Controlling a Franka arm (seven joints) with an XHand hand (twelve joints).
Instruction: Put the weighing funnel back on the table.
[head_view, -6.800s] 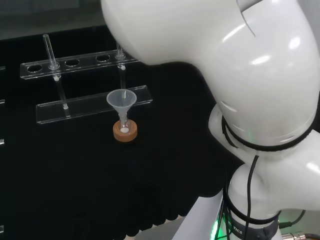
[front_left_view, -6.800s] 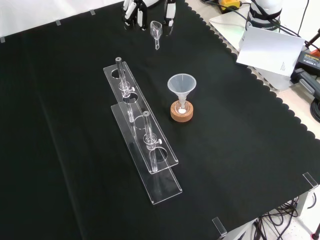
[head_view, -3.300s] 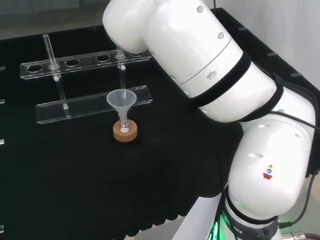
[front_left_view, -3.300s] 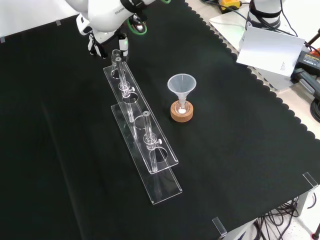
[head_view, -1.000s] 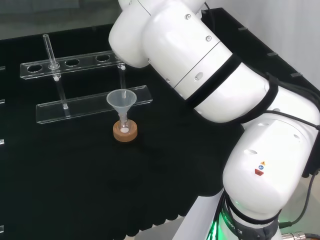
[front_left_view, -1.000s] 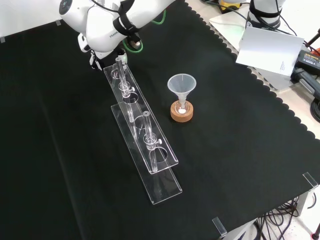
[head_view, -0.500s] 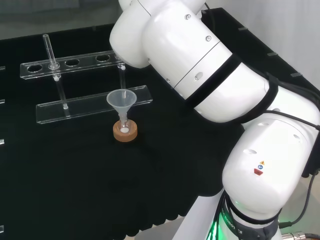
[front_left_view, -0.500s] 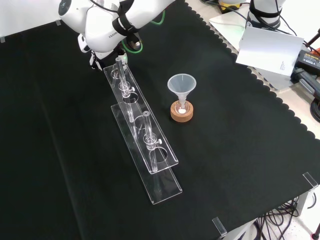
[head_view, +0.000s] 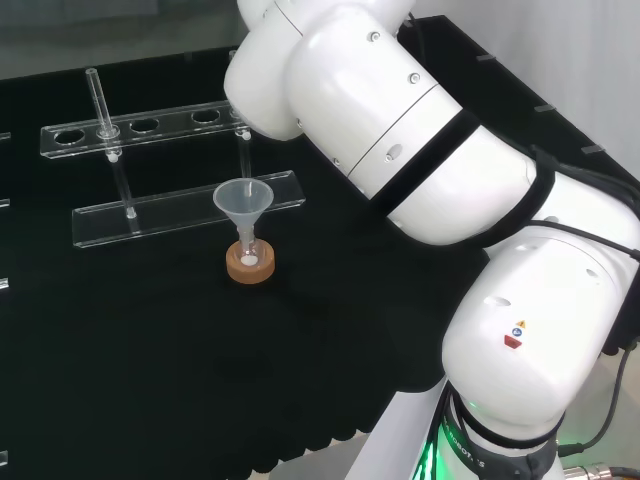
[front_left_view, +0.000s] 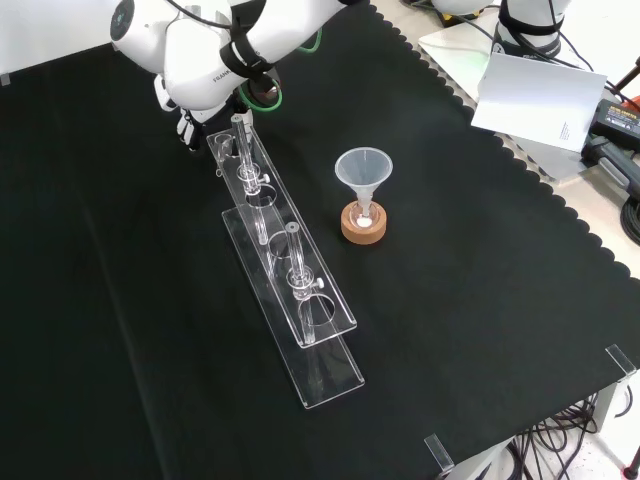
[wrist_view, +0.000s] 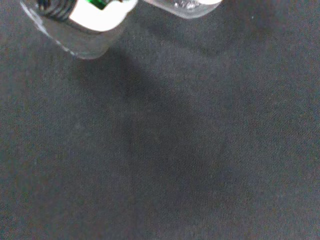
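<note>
The arm (head_view: 400, 110) is built of big, glossy white rounded links, parted at the joints by 2 black bands (head_view: 468, 150). Small dark screw heads (head_view: 414, 77) dot the upper link, and the lower link carries a small blue and red marking (head_view: 516, 335). A thin black cable (head_view: 612, 395) loops beside the base, where a green light (head_view: 440, 455) glows. In the front view a round grey cap (front_left_view: 122, 18) sits on the white end link, with a green ring (front_left_view: 262, 95) beneath it, and the hand (front_left_view: 186, 125) is black and white.
</note>
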